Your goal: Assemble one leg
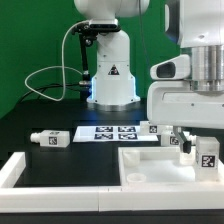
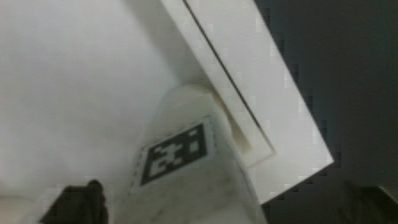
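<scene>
One leg, a white post with a black-and-white tag, stands between my fingers in the wrist view, its far end on the flat white tabletop piece next to that piece's edge. In the exterior view this leg is upright at the tabletop's right end, under my gripper. The fingers stand wide apart at either side of the leg, with a gap on one side. The gripper is open around the leg.
Another leg lies on the black table at the exterior view's left. A further one lies behind the tabletop. The marker board lies mid-table. The robot base stands at the back, with a white rim frame in front left.
</scene>
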### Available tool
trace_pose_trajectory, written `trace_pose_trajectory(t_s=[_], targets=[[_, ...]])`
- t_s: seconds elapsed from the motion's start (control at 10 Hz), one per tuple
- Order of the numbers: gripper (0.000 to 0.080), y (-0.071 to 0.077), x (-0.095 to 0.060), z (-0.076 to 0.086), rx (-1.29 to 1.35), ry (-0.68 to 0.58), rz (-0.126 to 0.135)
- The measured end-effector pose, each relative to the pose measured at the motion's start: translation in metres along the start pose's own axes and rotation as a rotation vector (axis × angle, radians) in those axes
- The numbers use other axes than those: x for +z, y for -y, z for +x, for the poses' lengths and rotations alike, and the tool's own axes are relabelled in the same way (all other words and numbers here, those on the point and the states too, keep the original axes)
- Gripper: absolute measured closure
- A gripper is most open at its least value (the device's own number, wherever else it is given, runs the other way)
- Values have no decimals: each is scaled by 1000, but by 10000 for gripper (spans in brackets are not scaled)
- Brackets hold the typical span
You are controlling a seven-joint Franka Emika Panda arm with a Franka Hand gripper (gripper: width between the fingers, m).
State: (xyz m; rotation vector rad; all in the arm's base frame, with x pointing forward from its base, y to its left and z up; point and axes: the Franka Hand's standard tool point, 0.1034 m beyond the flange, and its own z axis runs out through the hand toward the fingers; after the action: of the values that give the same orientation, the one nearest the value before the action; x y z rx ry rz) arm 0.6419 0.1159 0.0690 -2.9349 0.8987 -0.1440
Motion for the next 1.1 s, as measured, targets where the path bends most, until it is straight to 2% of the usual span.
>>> trace_pose_trajectory(t_s=[0.1,0.2,0.3,0.5,0.6,0.7,0.9,1.1], targets=[[162,0,0,0,0,0,0],[332,-1,0,1,21,0,-1],[468,-5,0,4,94,-5,-8],[468,-13,-1,10,224,-22,-33],[468,-19,-2,11,319,-36,-69],[468,-25,-3,14,413,-54,-92],[467,-39,-4,21,539,-89,-115],[466,-43,-4,22,546,-94,-120]])
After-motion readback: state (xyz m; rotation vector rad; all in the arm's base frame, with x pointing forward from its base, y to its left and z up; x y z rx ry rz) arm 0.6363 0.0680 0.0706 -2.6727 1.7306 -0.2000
